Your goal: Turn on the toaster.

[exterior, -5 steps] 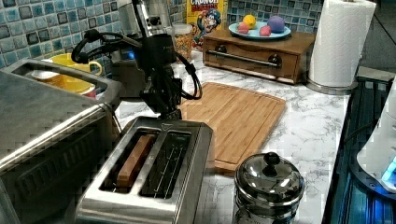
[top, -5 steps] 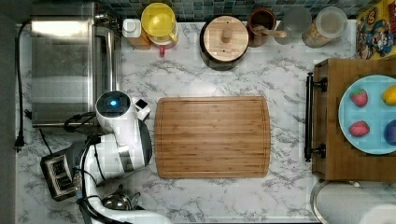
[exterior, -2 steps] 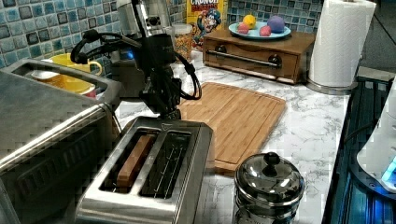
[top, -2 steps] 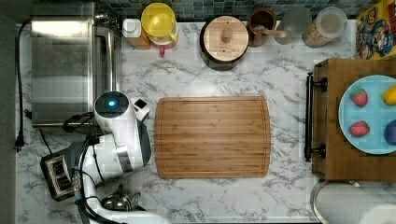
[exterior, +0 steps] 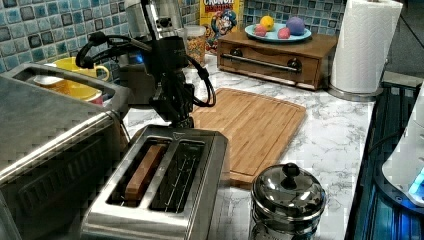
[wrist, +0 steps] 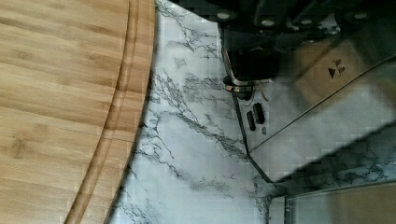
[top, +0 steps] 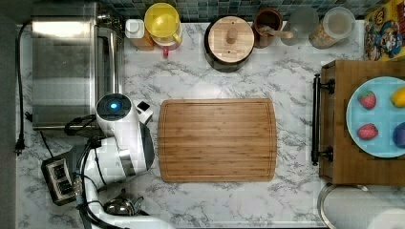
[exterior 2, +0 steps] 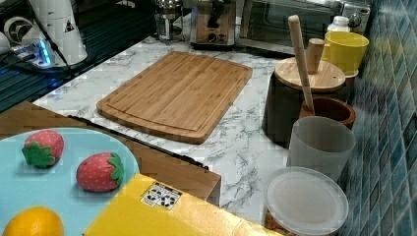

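Toaster [exterior: 165, 185] stands on the marble table [top: 191, 76] beside the toaster oven [top: 67, 62], with the tool [exterior: 176, 112] poised over its far-end lever knob [wrist: 252, 63] — finger spread impossible to tell — holding still, lever seemingly not yet down.

The toaster [exterior: 165, 185] sits hemmed between toaster oven [exterior: 45, 145] and kettle [exterior: 287, 197]; bare counter [exterior: 345, 135] lies beyond.
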